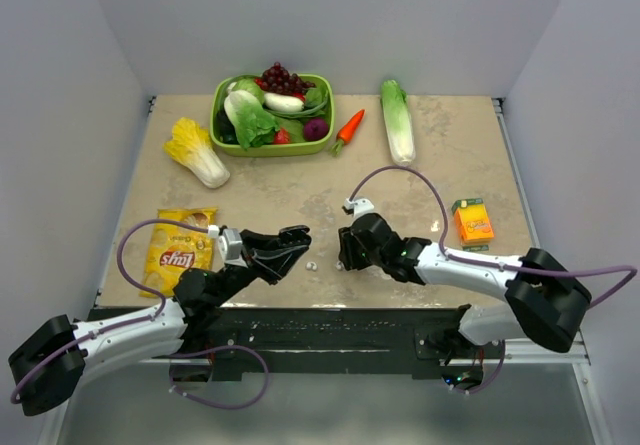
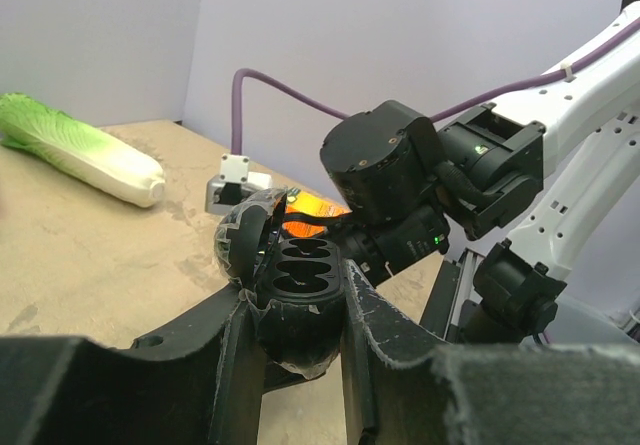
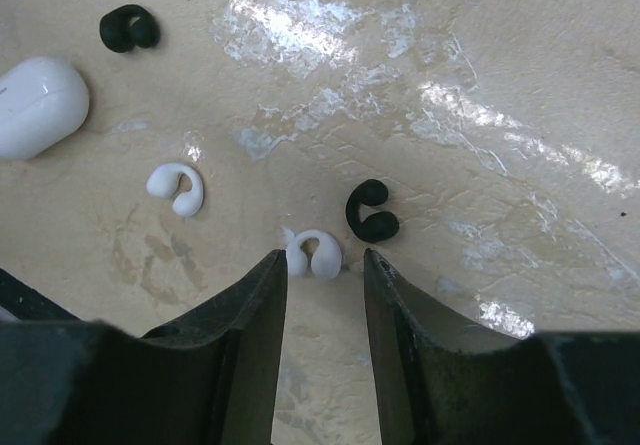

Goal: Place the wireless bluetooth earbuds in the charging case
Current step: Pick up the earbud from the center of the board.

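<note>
In the right wrist view a white oval charging case (image 3: 38, 105) lies closed on the table at the upper left. Two white C-shaped earbuds lie near it: one (image 3: 178, 187) in the open, the other (image 3: 315, 253) just ahead of my right gripper (image 3: 322, 262). That gripper is open and empty, its fingertips on either side of the bud. Two white buds show between the two grippers in the top view. My left gripper (image 2: 298, 291) is shut on a black open case (image 2: 300, 270) with empty slots, held above the table facing the right gripper (image 1: 344, 250).
Two black earbuds (image 3: 128, 28) (image 3: 372, 212) lie on the table. Far side: a green basket (image 1: 272, 149) of vegetables, a cabbage (image 1: 197, 151), a carrot (image 1: 348, 128), a long lettuce (image 1: 398, 120). An orange box (image 1: 472, 220) sits right, a chips bag (image 1: 178, 250) left.
</note>
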Robot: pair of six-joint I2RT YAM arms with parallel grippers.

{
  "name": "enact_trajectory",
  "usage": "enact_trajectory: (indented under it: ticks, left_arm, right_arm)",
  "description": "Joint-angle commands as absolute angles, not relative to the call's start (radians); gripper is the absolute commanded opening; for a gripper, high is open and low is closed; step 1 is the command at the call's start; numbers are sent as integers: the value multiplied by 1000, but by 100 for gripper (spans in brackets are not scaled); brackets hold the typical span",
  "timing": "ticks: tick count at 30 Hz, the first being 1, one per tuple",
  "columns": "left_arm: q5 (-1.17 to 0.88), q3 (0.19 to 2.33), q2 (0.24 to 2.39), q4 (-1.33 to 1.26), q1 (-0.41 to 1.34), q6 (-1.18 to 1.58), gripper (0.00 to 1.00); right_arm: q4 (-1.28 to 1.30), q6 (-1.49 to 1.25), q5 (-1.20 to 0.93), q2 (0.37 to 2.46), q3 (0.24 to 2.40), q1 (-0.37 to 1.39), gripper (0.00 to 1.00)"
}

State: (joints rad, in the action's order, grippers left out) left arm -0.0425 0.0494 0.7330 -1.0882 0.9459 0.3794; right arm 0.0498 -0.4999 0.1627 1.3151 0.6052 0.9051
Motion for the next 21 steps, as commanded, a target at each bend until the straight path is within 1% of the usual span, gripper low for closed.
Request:
enact_trajectory:
  ticks: [1,11,21]
  left_arm:
    - [-51,-97,735,-1184,953,391,0]
    - [-46,-106,729,-1184,953,393,0]
    - [-44,-112,761,-1215,953,396,0]
  right_arm:
    - [14,-457,133,1367,661,908,41]
    - [5,-436,126,1434,686,908,41]
    - [-21,-417,130,1439,706,908,41]
